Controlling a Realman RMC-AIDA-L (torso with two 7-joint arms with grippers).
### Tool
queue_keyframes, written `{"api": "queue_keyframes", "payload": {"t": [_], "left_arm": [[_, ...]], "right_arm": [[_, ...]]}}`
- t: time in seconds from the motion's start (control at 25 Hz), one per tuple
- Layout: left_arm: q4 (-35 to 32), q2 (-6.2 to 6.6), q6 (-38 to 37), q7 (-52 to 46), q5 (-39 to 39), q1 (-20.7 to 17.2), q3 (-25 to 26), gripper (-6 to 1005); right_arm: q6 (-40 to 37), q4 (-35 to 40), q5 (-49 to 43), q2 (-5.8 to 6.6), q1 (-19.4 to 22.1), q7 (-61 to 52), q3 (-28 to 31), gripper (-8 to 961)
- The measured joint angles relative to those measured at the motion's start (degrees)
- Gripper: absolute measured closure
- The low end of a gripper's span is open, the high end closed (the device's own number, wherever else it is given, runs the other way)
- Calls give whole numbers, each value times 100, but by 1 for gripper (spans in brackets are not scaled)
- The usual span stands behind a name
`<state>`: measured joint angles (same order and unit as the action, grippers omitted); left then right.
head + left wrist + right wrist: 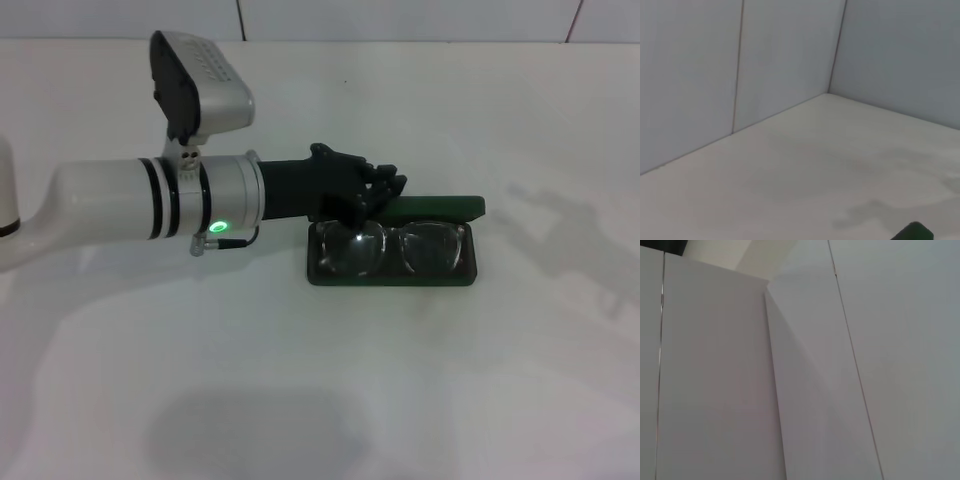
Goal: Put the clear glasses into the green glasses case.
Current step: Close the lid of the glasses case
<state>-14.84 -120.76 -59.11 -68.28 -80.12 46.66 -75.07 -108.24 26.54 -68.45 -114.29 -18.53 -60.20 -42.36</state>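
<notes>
The glasses (393, 246) lie inside the open case (392, 276), lenses up and spanning its tray from end to end; the lid (440, 207) stands behind them. The case sits near the middle of the counter (450, 380). The left gripper (372, 200) reaches in from the left and sits over the case's left end, its dark fingers (385, 188) curled just above the left lens; I cannot tell whether they grip the frame or merely rest near it. The right gripper is out of sight. Placement looks essentially done; what seems left is closing the lid
</notes>
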Motion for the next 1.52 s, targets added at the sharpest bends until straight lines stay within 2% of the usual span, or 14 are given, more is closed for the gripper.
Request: {"api": "queue_keyframes", "payload": {"t": [0.16,0.88,1.16,1.52], "left_arm": [[-40,1,36,0,246,-20,-295,830],[-9,3,-207,36,237,-106,-399,824],[-330,1,-215,38,542,-362,-866,821],[-740,38,-416,-113,590,-386,-891,818]], "right_arm": [[34,0,-2,-3,-2,0,0,572],[70,0,-2,3,12,-1,0,573],[65,0,-20,-3,25,-1,0,573],[-34,0,-77,-6,114,-20,22,574]]}}
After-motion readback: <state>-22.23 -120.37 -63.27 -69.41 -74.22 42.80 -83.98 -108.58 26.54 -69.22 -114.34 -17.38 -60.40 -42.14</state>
